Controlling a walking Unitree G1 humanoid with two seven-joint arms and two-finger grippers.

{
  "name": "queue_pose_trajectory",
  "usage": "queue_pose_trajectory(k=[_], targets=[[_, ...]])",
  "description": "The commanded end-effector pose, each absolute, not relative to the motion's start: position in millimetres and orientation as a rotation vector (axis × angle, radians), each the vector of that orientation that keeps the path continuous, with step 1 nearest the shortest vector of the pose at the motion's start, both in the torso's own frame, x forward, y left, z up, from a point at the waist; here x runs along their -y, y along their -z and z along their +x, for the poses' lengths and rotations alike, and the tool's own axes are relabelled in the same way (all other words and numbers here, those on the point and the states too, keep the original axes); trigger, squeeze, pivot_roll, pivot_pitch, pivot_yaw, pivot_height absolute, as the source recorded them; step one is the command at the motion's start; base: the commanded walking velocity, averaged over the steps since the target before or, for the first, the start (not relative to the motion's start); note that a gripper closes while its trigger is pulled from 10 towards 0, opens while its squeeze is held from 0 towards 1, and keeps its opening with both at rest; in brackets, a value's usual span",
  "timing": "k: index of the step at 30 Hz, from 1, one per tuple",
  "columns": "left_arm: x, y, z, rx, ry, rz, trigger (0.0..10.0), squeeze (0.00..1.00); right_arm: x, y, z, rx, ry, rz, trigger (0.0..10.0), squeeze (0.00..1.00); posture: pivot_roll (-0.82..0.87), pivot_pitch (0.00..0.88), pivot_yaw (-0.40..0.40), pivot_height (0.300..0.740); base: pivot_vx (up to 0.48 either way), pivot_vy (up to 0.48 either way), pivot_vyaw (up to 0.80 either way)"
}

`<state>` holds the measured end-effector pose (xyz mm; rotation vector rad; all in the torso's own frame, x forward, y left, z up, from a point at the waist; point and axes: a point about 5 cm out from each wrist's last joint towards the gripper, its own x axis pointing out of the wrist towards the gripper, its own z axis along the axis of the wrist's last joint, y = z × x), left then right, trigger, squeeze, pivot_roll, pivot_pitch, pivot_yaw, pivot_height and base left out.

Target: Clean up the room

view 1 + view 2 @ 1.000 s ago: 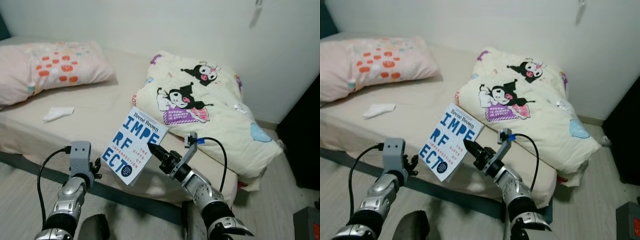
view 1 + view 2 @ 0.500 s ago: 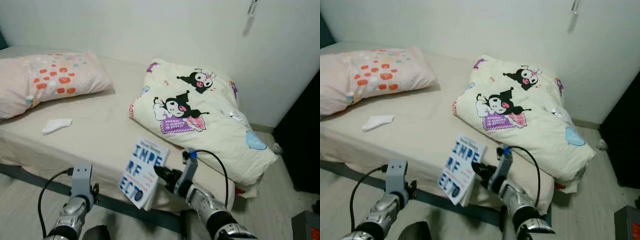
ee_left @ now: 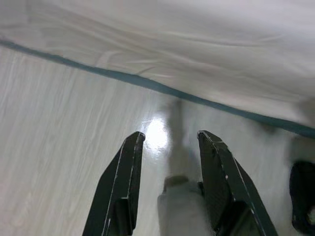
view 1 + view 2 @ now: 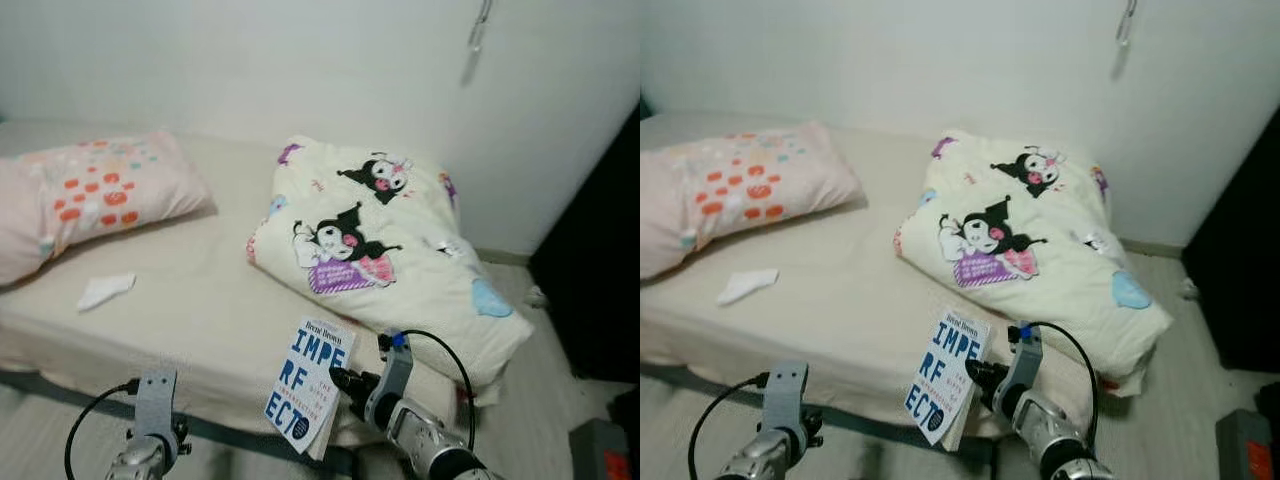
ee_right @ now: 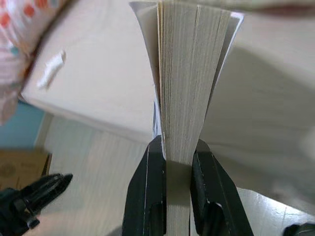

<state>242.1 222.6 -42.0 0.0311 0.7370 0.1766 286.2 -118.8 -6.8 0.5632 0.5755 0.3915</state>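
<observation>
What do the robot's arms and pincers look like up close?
Both arms are silver metal tubes with dark bands. The left gripper and right gripper each end in two long, flat black fingers. A grey box-shaped camera mount sits on each wrist, with a black cable looping from it; the right one carries a small blue tag.

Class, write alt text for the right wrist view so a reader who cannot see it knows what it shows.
The right claw grips a book by its edge, its pages fanning away from the camera. Beyond lie a beige bed with a white tissue on it, and pale floor below.
</observation>
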Motion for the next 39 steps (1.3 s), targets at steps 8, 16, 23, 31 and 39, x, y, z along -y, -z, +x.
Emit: queue_pose_trajectory(k=[8,16,23,31,39], targets=[[-220.6,61.9,213.5,-0.854,-0.15,0.093,10.0,0.0,112.2,6.9,285.7,-0.566,-0.403,0.559,10.0,0.0,-0.05,0.0,-0.031,0.664,0.0,0.0,0.0],[-219.3,65.6,207.3,-0.867,-0.132,0.1,10.0,0.0,119.4,13.2,282.1,-0.587,-0.32,0.528,10.0,0.0,-0.05,0.0,-0.032,0.679,0.0,0.0,0.0],[-216.9,66.2,207.2,-0.869,-0.118,0.11,10.0,0.0,120.2,15.2,278.8,-0.572,-0.332,0.517,10.0,0.0,-0.05,0.0,-0.032,0.703,0.0,0.0,0.0],[-213.3,71.0,200.4,-0.901,-0.107,0.12,10.0,0.0,122.7,20.6,273.9,-0.612,-0.331,0.453,10.0,0.0,-0.07,0.0,-0.034,0.733,0.0,0.0,0.0],[-211.6,75.7,192.6,-0.934,-0.103,0.128,10.0,0.0,135.7,39.5,255.1,-0.734,-0.274,0.318,10.0,0.0,-0.07,0.0,-0.034,0.74,0.0,0.0,0.0]])
